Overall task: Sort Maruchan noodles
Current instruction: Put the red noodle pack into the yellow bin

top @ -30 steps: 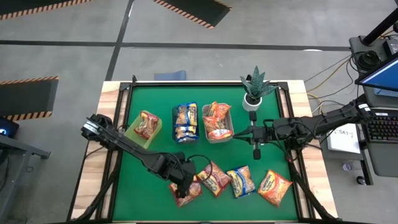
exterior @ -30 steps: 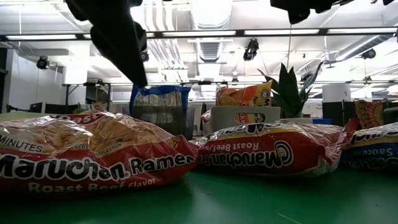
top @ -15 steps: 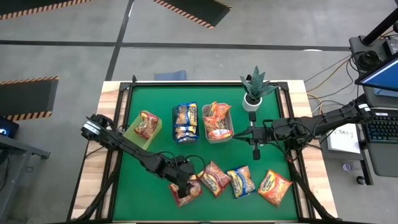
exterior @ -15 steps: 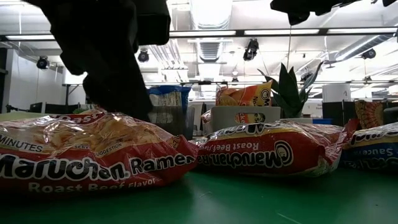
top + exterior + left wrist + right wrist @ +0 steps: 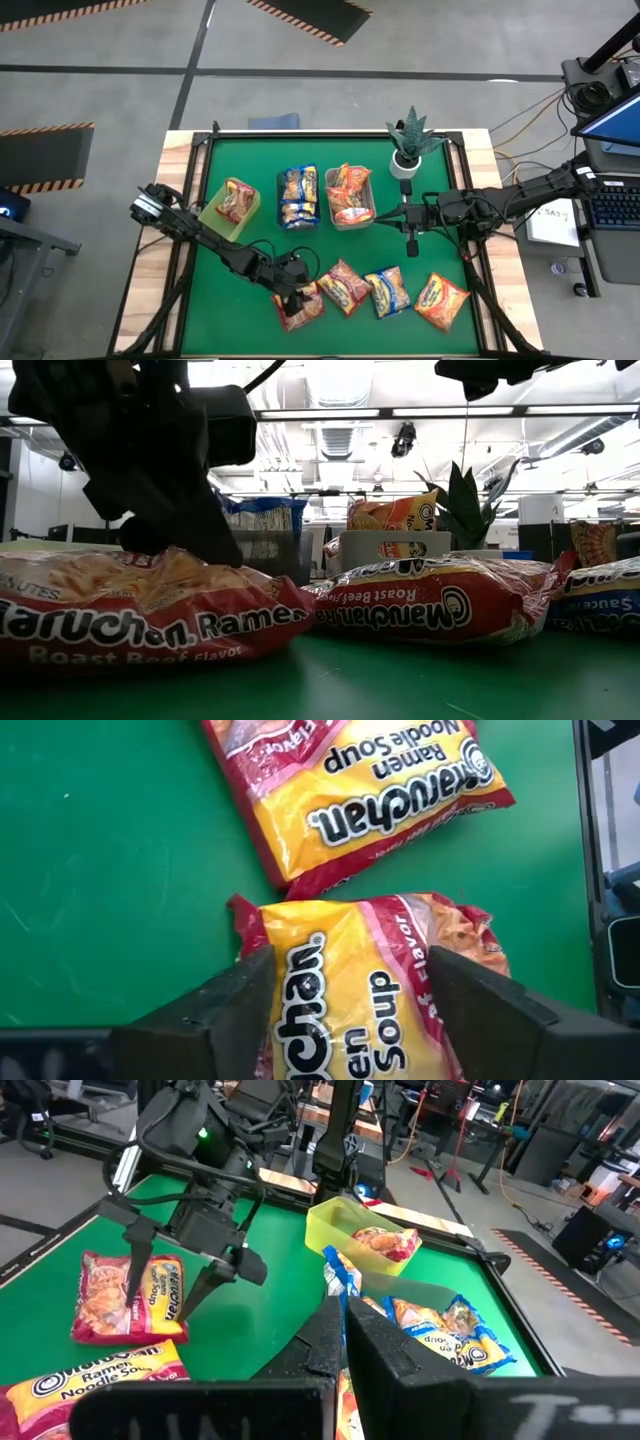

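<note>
Green felt covers the table [image 5: 230,300], and that is the biggest thing I have on my screens. Across its far half I see three bins in a row: a yellow-green bin [image 5: 228,203] with one red packet in it, a dark bin [image 5: 299,198] with blue-and-yellow packets, and a grey bin [image 5: 350,196] with orange packets. A potted plant [image 5: 411,140] stands just beside the grey bin.

My left arm reaches across the near half of the table. Its gripper, the left gripper [image 5: 291,303], is spread wide and down over a red packet [image 5: 301,307]; from the left wrist view each finger [image 5: 235,995] sits along one long edge of that packet [image 5: 370,980], straddling it, and the packet lies flat on the felt. Near it, along the table's front, lie three loose packets: a second red packet [image 5: 343,286] just beside it, a blue-and-yellow packet [image 5: 387,291], then an orange packet [image 5: 440,300].

My right arm waits over the right side of the table, beside the grey bin. The right gripper [image 5: 411,232] has its fingers pressed together, empty, as the right wrist view shows.
</note>
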Tool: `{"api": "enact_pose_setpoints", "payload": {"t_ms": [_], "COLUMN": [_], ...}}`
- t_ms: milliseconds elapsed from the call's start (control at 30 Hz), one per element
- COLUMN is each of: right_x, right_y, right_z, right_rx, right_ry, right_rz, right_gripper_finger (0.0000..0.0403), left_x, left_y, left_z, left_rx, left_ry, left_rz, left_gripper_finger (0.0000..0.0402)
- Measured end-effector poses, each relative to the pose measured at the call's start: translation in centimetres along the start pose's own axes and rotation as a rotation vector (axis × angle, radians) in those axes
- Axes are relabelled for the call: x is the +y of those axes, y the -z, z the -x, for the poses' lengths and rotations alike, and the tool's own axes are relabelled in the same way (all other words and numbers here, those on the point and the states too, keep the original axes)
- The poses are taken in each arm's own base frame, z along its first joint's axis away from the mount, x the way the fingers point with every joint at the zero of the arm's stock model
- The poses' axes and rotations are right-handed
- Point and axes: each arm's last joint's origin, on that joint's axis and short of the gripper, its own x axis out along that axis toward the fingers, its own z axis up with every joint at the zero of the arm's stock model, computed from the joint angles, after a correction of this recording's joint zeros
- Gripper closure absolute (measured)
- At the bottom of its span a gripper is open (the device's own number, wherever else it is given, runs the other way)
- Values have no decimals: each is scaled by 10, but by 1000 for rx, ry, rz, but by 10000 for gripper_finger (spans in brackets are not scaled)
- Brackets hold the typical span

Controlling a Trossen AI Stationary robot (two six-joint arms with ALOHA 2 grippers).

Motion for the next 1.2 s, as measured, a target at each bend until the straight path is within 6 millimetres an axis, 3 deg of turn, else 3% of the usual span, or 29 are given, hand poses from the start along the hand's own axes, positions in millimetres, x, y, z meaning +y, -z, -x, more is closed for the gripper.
{"api": "enact_pose_setpoints", "payload": {"t_ms": [200,533,700,933,1200], "right_x": [-1,-1,-1,-1,-2], "right_y": [0,0,0,0,0], "right_z": [0,0,0,0,0], "right_rx": [-2,-4,-3,-2,1], "right_ry": [3,4,4,4,10], "right_rz": [-3,-4,-4,-10,-11], "right_gripper_finger": [394,394,394,394,394], "left_x": [0,-1,-5,-9,-1], "left_y": [1,1,-5,-20,-35], "left_z": [0,0,10,51,131], "left_rx": [22,32,11,-17,-185], "left_ry": [17,47,66,46,-141], "left_rz": [-1,-48,-112,-184,-224], "left_gripper_finger": [231,387,394,401,401]}}
